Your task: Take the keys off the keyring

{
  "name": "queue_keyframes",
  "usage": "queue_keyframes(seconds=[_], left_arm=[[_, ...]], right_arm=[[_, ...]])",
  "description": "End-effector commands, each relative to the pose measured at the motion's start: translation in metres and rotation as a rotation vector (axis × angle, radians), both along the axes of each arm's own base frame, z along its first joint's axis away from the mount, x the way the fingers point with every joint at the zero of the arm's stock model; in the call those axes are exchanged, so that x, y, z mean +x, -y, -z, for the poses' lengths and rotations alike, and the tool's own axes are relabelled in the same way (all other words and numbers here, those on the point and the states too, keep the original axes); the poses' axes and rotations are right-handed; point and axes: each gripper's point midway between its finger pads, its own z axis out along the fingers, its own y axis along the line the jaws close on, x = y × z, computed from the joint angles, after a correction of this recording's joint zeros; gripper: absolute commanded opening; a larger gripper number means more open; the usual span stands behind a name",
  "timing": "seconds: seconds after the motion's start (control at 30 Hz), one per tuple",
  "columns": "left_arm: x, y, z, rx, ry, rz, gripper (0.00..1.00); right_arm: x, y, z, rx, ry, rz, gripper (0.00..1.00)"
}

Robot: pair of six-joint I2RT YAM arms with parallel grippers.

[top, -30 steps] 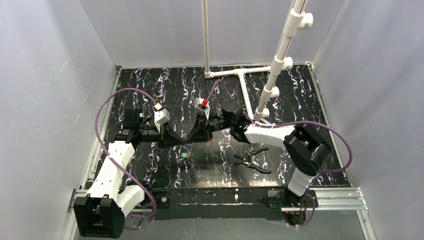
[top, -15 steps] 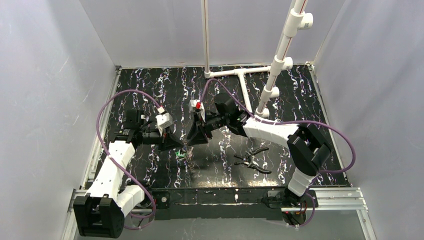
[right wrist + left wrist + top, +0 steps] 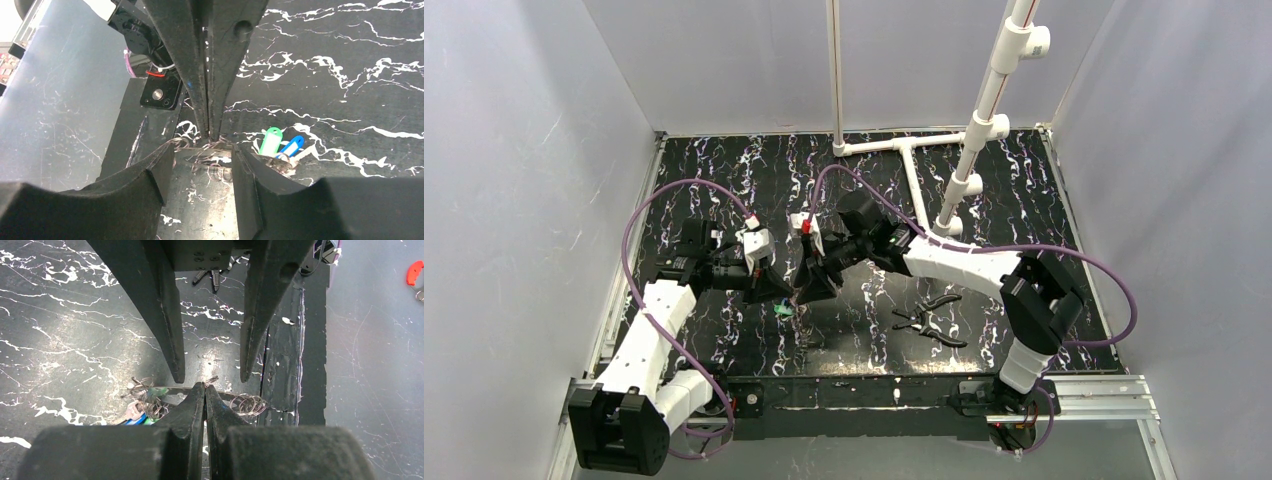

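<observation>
The keys hang from the keyring above the marbled black table: a green-headed key (image 3: 270,140) and a blue-headed key (image 3: 292,146), also low in the left wrist view (image 3: 142,416) and as a green speck from above (image 3: 785,311). The keyring (image 3: 212,380) is thin silvery wire with loose coils (image 3: 250,403); it also shows in the right wrist view (image 3: 212,150). My left gripper (image 3: 205,388) is shut, pinching the wire at its tips (image 3: 784,290). My right gripper (image 3: 201,150) is open, its fingers (image 3: 160,165) either side of the left tips and the wire (image 3: 808,286).
Black-handled pliers (image 3: 934,320) lie on the table to the right of the grippers. A white pipe frame (image 3: 969,150) stands at the back right. The table's front edge (image 3: 300,350) and a grey floor run close beside the grippers.
Both grippers have moved toward the near edge, the right one also to the left and the left one slightly to the right. The right wrist swung left. The green key shifted slightly left.
</observation>
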Motion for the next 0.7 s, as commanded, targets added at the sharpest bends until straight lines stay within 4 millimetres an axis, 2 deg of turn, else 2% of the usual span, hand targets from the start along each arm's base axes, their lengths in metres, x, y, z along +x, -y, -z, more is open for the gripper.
queue_keyframes(seconds=[0.0,0.27,0.4,0.67], left_arm=[[0.003,0.002,-0.009,-0.005,0.026,0.014,0.00],[0.004,0.001,-0.005,0.006,0.018,0.007,0.00],[0.006,0.001,-0.006,0.006,0.013,0.001,0.00],[0.007,0.001,-0.006,0.004,0.011,-0.006,0.00]], right_arm=[[0.003,-0.006,-0.013,0.024,0.047,0.000,0.55],[0.006,-0.003,-0.005,0.001,0.019,0.051,0.57],[0.012,-0.008,-0.005,-0.029,-0.009,0.133,0.57],[0.007,-0.003,-0.001,-0.122,-0.039,0.208,0.59]])
